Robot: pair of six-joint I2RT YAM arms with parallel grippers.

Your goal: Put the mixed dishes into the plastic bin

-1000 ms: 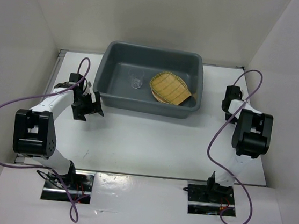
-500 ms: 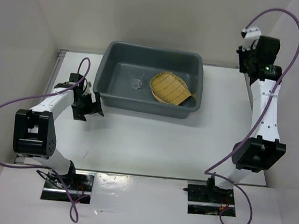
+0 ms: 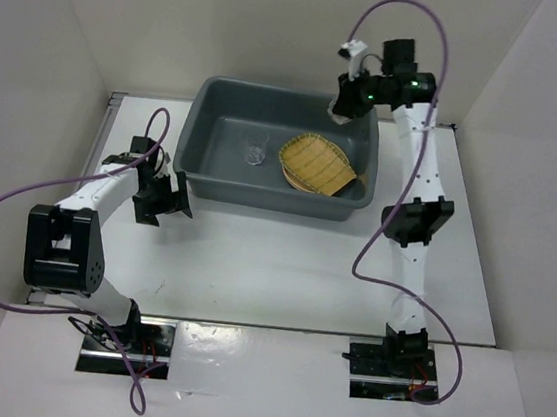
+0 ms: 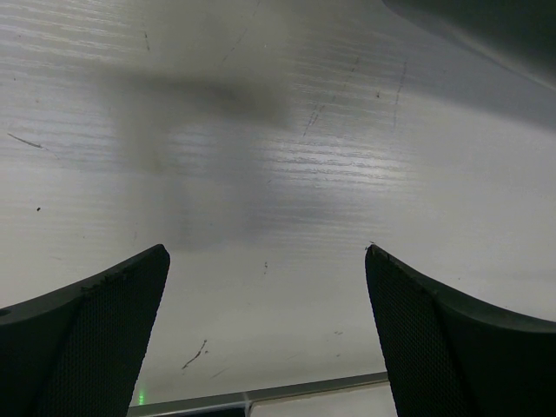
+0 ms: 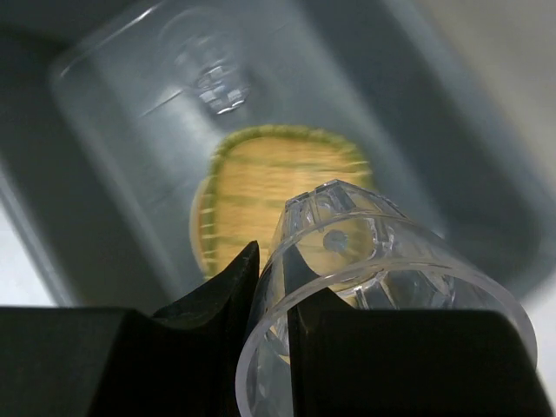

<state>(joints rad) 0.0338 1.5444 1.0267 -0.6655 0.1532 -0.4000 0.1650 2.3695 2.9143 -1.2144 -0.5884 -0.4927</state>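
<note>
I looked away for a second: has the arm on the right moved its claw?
Yes. The right gripper, pinching a clear cup, swung left from beside the bin to over its far right corner.

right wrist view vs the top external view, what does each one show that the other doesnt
Only the right wrist: a clear cup clamped by its rim in the right claw. Only the top external: the left claw over the table, left of the grey bin. Both: that bin, with the yellow tray and a small glass inside it.
</note>
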